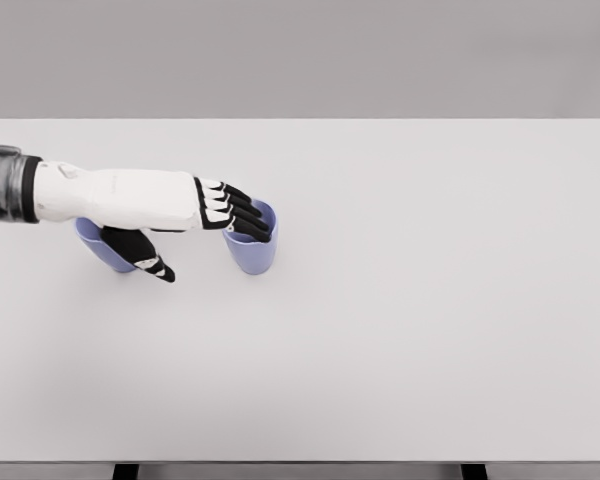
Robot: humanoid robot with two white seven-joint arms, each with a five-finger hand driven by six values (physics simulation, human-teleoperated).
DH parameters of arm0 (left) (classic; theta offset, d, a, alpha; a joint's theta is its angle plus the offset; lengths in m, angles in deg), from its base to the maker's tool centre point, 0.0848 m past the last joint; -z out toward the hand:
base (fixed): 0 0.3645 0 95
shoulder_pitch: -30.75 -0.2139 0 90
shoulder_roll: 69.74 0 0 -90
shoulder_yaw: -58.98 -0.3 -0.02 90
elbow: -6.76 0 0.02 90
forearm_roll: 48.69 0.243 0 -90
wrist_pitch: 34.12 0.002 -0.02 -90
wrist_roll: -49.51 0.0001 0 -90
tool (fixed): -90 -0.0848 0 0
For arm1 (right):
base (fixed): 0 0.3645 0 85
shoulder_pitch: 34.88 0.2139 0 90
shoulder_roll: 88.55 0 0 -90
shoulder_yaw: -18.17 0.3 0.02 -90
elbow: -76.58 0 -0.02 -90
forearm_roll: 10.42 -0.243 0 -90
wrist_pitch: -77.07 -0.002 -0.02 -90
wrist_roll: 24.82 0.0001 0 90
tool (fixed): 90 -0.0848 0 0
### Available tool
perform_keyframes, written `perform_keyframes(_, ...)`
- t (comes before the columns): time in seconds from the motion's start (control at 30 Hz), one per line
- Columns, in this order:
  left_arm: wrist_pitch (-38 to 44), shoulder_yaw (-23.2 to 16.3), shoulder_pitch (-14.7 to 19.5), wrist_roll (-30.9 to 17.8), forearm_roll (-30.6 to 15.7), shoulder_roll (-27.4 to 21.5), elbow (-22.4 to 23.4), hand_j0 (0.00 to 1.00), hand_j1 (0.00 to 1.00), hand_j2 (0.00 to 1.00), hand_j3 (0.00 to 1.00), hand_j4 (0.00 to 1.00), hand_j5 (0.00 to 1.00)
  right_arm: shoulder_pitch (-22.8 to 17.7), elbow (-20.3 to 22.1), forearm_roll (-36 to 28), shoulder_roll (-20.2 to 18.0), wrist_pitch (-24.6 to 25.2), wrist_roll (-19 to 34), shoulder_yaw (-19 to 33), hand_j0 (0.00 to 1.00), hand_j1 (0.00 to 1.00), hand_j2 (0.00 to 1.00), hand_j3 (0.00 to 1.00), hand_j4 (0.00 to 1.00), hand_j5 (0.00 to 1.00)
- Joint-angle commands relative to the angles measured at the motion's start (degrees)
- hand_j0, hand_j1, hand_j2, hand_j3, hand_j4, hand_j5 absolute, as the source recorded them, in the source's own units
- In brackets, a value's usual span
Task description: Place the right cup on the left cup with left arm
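A broad white worktop [430, 330] fills the view beneath a plain grey wall [300, 50]. Two pale blue cups stand upright left of centre: the right cup [252, 250], and the left cup [102, 245] mostly hidden under the arm. The left hand [165, 215] reaches over, its fingers [235, 208] apparently hooked over the right cup's rim, thumb apart.

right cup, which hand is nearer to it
Left. The left hand reaches over the table with its fingers at the rim of the right cup, the left cup partly behind the arm. The right hand is not in view.
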Motion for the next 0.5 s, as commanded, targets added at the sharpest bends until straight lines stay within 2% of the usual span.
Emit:
perform_keyframes(0.0, 0.17, -1.46, 0.17, 0.02, -1.32, -0.14, -0.01, 1.0, 1.0, 1.0, 1.0, 1.0, 1.0, -0.17, -0.28, -0.02, 0.0, 0.13, 0.03, -0.15, 1.0, 1.0, 1.0, 1.0, 1.0, 1.0)
perform_keyframes(0.07, 0.17, -1.46, 1.23, 0.02, -1.32, -0.14, 0.43, 1.0, 1.0, 1.0, 1.0, 1.0, 1.0, -0.88, 0.25, 0.06, 0.0, -0.04, 0.03, -0.06, 1.0, 1.0, 1.0, 1.0, 1.0, 1.0)
perform_keyframes(0.17, 0.17, -1.46, 3.43, 0.02, -1.32, 1.18, 3.77, 1.0, 1.0, 1.0, 1.0, 1.0, 1.0, -0.88, -0.02, 0.06, 0.0, -0.04, 0.03, 0.2, 1.0, 1.0, 1.0, 1.0, 1.0, 1.0)
perform_keyframes(0.27, 0.17, -1.46, 3.69, 0.1, -0.44, 6.1, 10.8, 1.0, 1.0, 1.0, 1.0, 1.0, 1.0, -0.88, -0.02, 0.06, 0.0, -0.04, 0.03, 0.2, 1.0, 1.0, 1.0, 1.0, 1.0, 1.0)
perform_keyframes(0.47, 0.17, -4.36, 5.1, 0.37, 0.7, 13.3, 17.57, 1.0, 1.0, 1.0, 1.0, 1.0, 1.0, -0.88, -0.02, 0.06, 0.0, -0.04, 0.03, 0.12, 1.0, 1.0, 1.0, 1.0, 1.0, 1.0)
